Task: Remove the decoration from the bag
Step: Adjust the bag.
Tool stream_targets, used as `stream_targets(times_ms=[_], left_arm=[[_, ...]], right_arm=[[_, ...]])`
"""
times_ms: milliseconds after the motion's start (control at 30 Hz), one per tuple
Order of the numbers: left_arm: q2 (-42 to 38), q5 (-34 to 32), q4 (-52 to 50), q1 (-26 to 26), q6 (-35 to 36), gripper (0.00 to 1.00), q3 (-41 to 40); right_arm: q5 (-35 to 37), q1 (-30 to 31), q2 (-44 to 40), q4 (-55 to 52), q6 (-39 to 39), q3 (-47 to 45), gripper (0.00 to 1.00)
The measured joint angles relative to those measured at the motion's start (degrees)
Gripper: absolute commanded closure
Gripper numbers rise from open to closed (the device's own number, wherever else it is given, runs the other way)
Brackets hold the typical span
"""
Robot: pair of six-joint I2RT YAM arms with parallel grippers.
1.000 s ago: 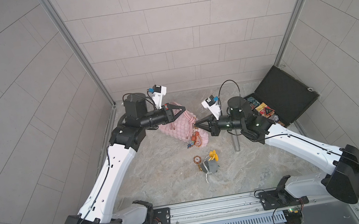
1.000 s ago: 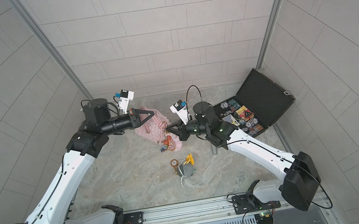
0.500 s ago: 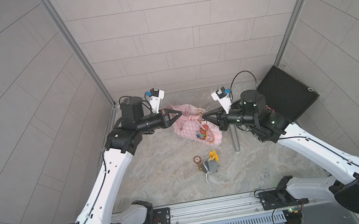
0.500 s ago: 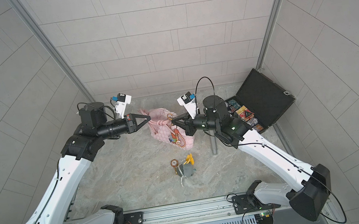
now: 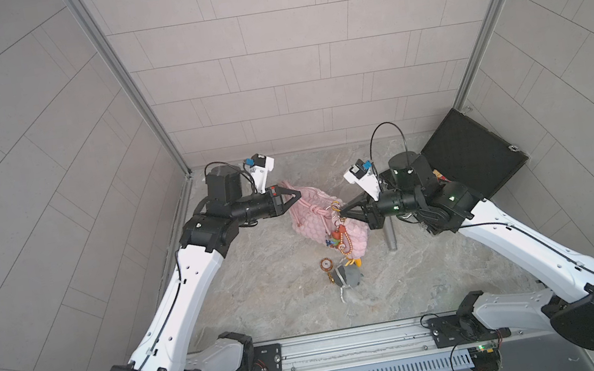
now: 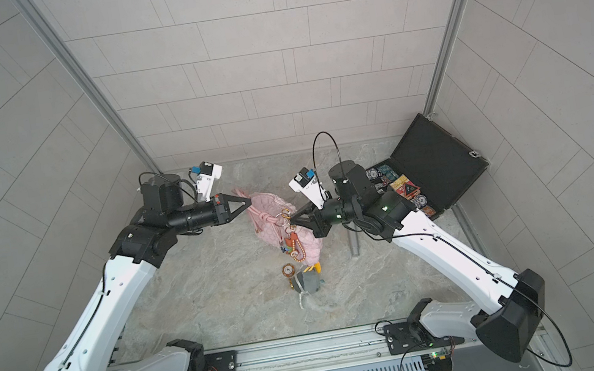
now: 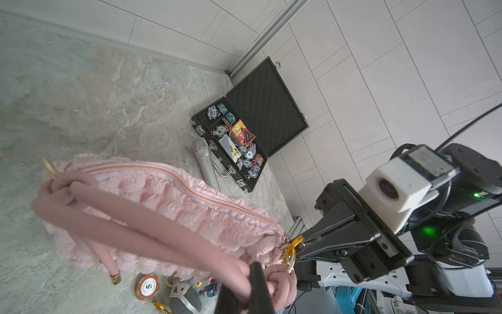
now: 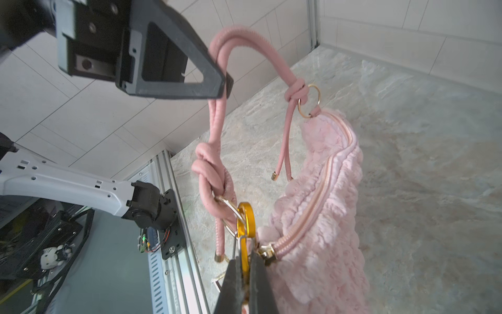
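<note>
At 6 o'clock, a grey plush charm and poker chip lie on the marble table. At 12 o'clock, the puffy pink quilted handbag hangs stretched, arms newly drawn apart: left gripper pinches its cord strap, right gripper pinches the gold carabiner bearing the orange beaded decoration. Unclipping appears imminent. Room lies toward 8 o'clock; silver microphone and black case crowd 2 o'clock.

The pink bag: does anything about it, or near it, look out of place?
Yes. The bag hangs slanted, its strap pinched by the left gripper and the yellow carabiner clipped to it by the right gripper. One poker chip lies loose on the table, apart from the open case.
</note>
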Motion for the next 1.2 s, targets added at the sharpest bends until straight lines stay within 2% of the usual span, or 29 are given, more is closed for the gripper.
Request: stream_targets(times_ms=[267,633,767,900,1200], left_arm=[[3.21,1.40,-0.24,0.00,-0.50,0.96,0.00],[1.73,2.29,-2.12,0.15,-3.23,0.91,-7.80],[1.70,3.67,-1.60,0.13,-5.57,0.79,-8.57],[1.64,5.05,-0.42,0.02,-8.83,0.71,-10.51],[1.70,7.48,6.56,-2.62,-21.16,0.55,-18.18]], right_arm=[[-2.38,0.81,1.77,-0.90,1.92,-0.39,1.00],[-5.55,0.83,2.51,5.18,7.48,-1.81,1.00],[-6.10,0.83,2.58,5.46,7.52,-1.81,1.00],[-6.40,1.05,2.64,6.14,7.06,-1.77,1.00],[-7.13,1.86,3.19,6.27,5.53,-1.75,1.00]])
